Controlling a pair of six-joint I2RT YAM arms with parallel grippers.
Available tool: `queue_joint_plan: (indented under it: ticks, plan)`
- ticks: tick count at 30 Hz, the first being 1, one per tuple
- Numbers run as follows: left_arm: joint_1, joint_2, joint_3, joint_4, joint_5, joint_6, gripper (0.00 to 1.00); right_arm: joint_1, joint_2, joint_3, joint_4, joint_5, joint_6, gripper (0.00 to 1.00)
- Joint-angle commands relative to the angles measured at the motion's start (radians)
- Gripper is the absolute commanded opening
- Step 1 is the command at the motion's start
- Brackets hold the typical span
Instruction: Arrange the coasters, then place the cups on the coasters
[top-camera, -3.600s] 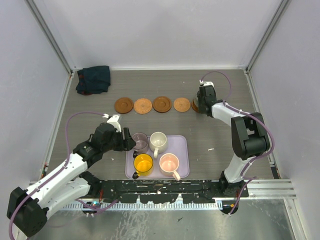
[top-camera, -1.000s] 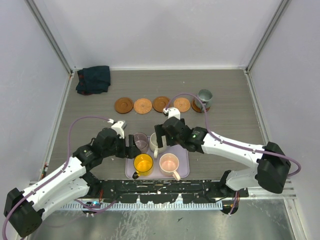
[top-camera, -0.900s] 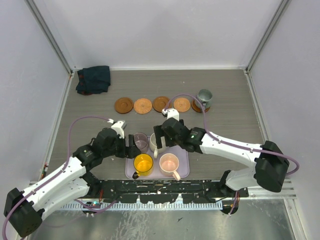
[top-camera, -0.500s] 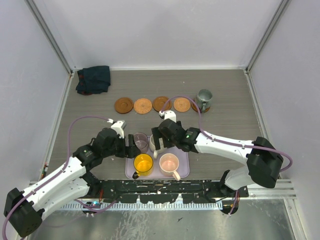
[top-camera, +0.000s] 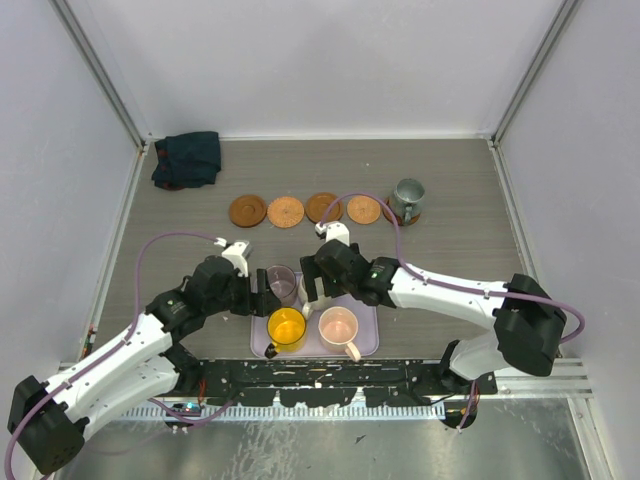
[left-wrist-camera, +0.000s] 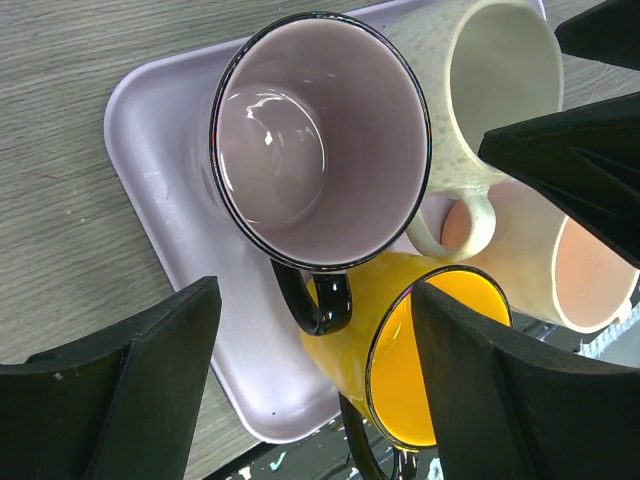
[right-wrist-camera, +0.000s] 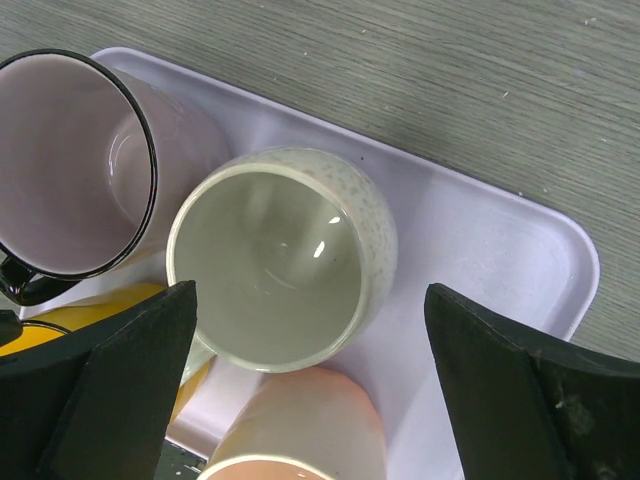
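The left pincer (left-wrist-camera: 318, 300) stands with its fingers (left-wrist-camera: 120, 390) well apart, low over the near left part of the tray (left-wrist-camera: 170, 200). The purple cup (left-wrist-camera: 320, 160) sits upright just ahead of them, its dark handle pointing back into the gap, and the fingers do not close on it. Just nearer stands the yellow cup (left-wrist-camera: 430, 370), up against the purple one.

To the right, the right pincer (right-wrist-camera: 310, 295) hangs over the tray with its fingers (right-wrist-camera: 520, 380) spread wide and nothing between them. The cream cup (right-wrist-camera: 275, 270) stands upright below that gap, beside the purple cup. The pink cup (right-wrist-camera: 300, 440) is just nearer on the same tray, right of the yellow one.

Farther back on the table (top-camera: 460, 260), a dark cloth (top-camera: 187, 158) lies in the far left corner. Then comes a row of four bare coasters (top-camera: 248, 210), close together but apart. At the right end of the row, the grey-green cup (top-camera: 408, 196) stands upright on a fifth coaster (top-camera: 413, 217), whose edge shows beneath it.
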Motion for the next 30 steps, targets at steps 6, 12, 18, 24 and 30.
queue_joint_plan:
  ticks: [6,12,18,24,30]
  plan:
    - [-0.004,-0.008,-0.002,0.036,-0.013,0.006,0.78,0.017,-0.089,0.000,0.058,-0.018,0.038,1.00]
    - [-0.005,-0.014,-0.004,0.036,-0.013,0.006,0.78,0.022,-0.072,0.002,0.030,-0.037,0.032,1.00]
    - [-0.005,-0.009,0.000,0.036,-0.016,0.010,0.79,0.033,-0.026,0.009,0.011,-0.044,0.034,1.00]
    - [-0.005,-0.005,0.004,0.037,-0.013,0.013,0.79,0.041,0.021,0.035,-0.023,-0.026,0.032,1.00]
    - [-0.004,-0.003,0.002,0.034,-0.014,0.017,0.79,0.059,0.086,0.061,-0.092,-0.018,0.026,1.00]
